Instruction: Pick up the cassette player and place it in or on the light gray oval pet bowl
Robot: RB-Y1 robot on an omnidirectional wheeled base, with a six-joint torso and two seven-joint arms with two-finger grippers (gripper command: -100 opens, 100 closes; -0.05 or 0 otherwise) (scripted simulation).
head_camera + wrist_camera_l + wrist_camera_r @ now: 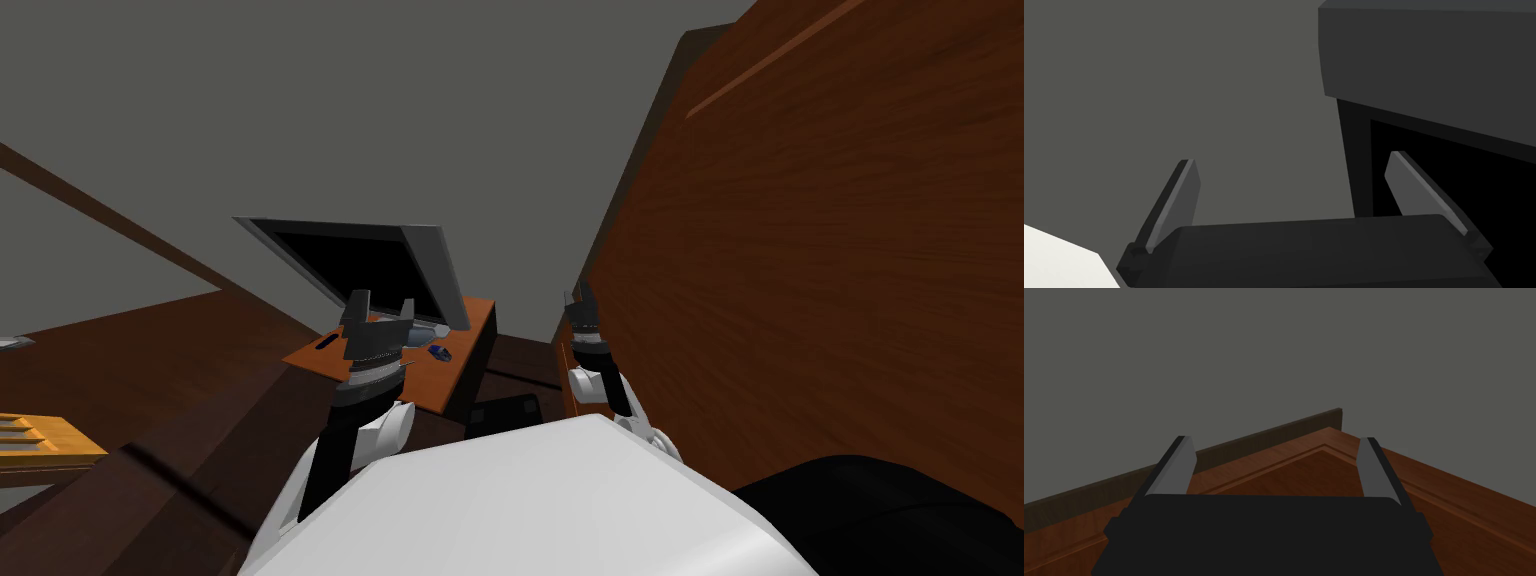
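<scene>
Two claws stand open and empty: the left claw (pixel 382 300) (pixel 1292 159) hangs over an orange desk (pixel 470 325) before a monitor (pixel 370 265), the right claw (pixel 580 293) (pixel 1275 439) beside a brown wooden panel (pixel 820 260). What is likely the cassette player (pixel 440 352), small and blue, lies on the desk, ungrasped. Pick-up and placing remain.

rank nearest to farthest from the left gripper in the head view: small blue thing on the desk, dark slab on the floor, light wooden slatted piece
From the left gripper:
1. small blue thing, on the orange desk just to its right.
2. dark slab, on the floor off the desk's end.
3. light wooden slatted piece, far to the left.
</scene>
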